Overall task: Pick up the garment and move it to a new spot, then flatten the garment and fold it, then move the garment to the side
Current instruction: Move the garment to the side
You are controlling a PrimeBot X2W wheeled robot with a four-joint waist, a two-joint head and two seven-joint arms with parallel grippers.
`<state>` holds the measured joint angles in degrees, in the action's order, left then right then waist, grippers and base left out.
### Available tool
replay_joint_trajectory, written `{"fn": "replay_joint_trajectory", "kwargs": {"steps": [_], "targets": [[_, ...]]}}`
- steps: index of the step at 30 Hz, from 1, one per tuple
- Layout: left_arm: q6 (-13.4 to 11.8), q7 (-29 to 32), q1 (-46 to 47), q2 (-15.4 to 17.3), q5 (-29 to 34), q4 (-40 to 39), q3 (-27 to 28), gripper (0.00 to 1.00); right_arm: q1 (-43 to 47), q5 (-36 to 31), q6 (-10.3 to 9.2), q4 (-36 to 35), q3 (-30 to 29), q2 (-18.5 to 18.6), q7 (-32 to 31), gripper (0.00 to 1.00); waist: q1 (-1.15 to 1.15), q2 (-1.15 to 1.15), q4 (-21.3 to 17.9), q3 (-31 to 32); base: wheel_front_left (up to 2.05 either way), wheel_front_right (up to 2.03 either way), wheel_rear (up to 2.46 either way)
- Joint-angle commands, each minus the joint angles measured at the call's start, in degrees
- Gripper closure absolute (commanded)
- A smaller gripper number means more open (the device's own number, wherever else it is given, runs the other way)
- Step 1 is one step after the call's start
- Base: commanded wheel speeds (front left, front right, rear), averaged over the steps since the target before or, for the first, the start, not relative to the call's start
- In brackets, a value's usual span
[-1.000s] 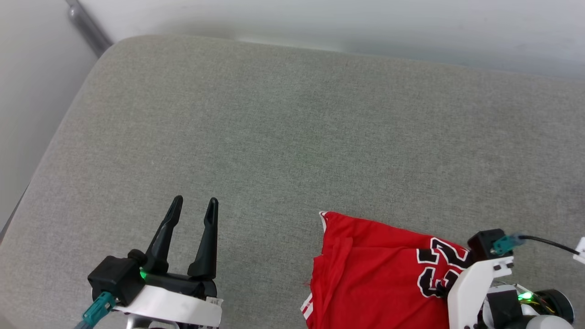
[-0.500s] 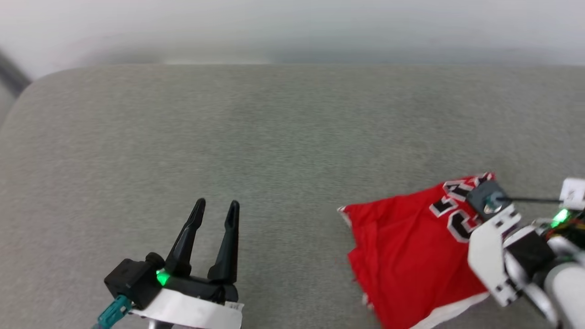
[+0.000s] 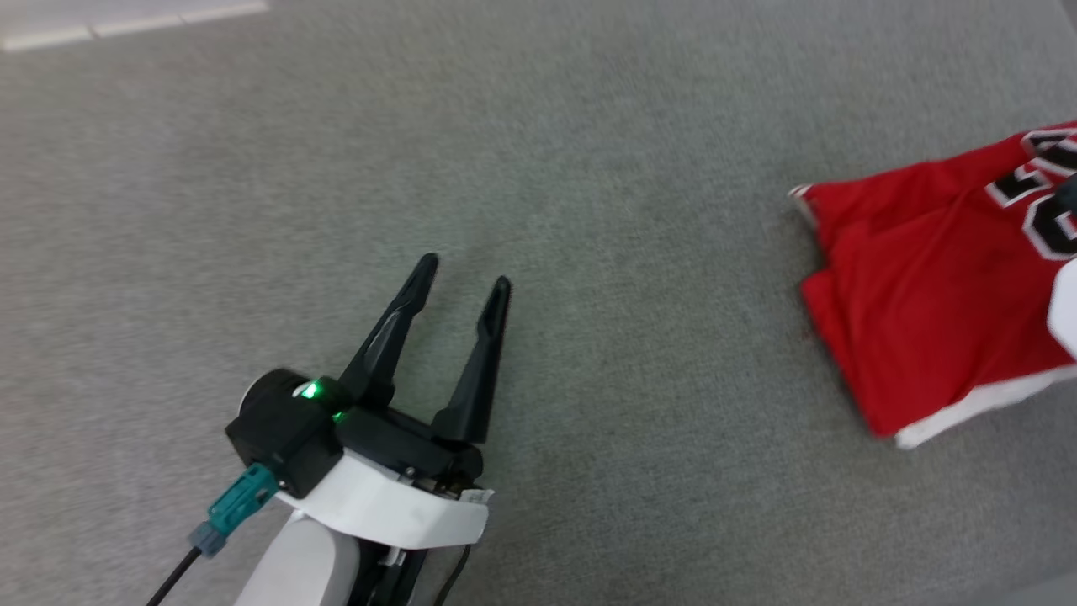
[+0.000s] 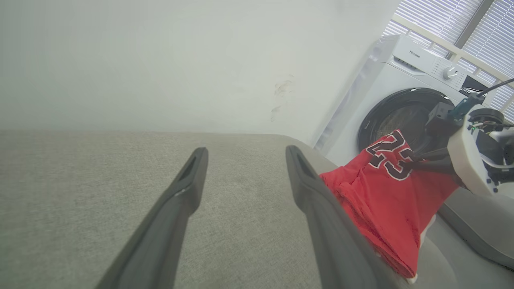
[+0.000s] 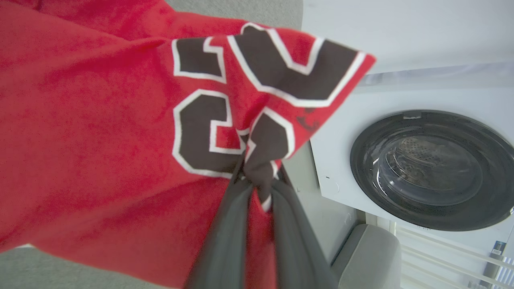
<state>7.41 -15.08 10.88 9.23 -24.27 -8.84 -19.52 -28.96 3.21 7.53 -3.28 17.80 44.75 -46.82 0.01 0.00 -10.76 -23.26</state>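
Observation:
The garment [image 3: 925, 311] is a red jersey with a black, white-outlined 23 and a white hem, at the head view's right edge on the grey cushion [image 3: 589, 168]. My right gripper [image 5: 257, 176] is shut on a pinch of the garment [image 5: 100, 140] at the number, holding that end up. In the left wrist view the garment [image 4: 385, 196] hangs from the right gripper [image 4: 407, 162] down to the cushion's edge. My left gripper [image 3: 465, 273] stands open and empty over bare cushion, well to the left of the jersey; its fingers [image 4: 188, 184] point along the cushion.
A white washing machine [image 5: 429, 168] with a round dark door stands just beyond the cushion's end, behind the garment. A pale wall [image 4: 160, 60] runs along the cushion's far side.
The head camera has swung, shifting the whole view. My right gripper has lifted the garment's numbered end and carried it rightward, away from the left gripper, which stays open.

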Motion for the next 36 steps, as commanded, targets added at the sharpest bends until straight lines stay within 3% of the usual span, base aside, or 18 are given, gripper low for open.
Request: {"fn": "replay_joint_trajectory", "kwargs": {"steps": [1,6,15,22,23,32,36], "targets": [[0.09,-0.11,1.50,0.77,0.32,-0.14,-0.64,0.00,-1.39,-0.65,-0.08,0.97,-0.56,0.54,1.13,1.00,-0.01,0.00,-4.95,-6.26,0.00,0.00,0.00],[0.09,-0.11,5.19,2.59,0.83,-0.68,-4.22,0.00,-2.71,-1.48,-0.09,8.36,-4.90,2.73,6.98,1.00,-0.01,0.00,-5.22,-10.50,0.00,0.00,0.00],[0.09,-0.10,9.77,4.68,0.81,-1.39,-7.19,0.00,-3.72,-4.18,-0.09,23.04,-14.59,5.06,19.52,1.00,-0.01,0.00,-2.03,-15.33,0.00,0.00,0.00],[-0.01,-0.09,10.96,4.50,0.28,-1.34,-7.27,0.00,-5.02,-6.67,-0.09,29.51,-20.14,3.24,26.02,1.00,-0.01,0.00,0.67,-16.34,0.00,0.00,0.00],[-0.02,-0.09,11.00,4.52,0.27,-1.23,-7.21,0.00,-5.05,-7.40,-0.09,30.17,-20.46,2.88,26.50,0.00,-0.01,0.00,0.94,-16.22,0.00,0.00,0.00],[0.02,-0.10,8.85,2.72,-0.35,-1.17,-4.10,0.00,-8.12,-9.82,-0.09,30.57,-22.90,-0.44,28.19,0.00,-0.01,0.00,2.31,-10.99,0.00,0.00,0.00],[0.03,-0.11,6.12,0.55,1.37,0.15,1.72,0.00,-10.98,-9.88,-0.08,27.95,-22.84,-3.83,30.32,0.00,-0.01,0.00,2.84,-5.90,0.00,0.00,0.00]]}}
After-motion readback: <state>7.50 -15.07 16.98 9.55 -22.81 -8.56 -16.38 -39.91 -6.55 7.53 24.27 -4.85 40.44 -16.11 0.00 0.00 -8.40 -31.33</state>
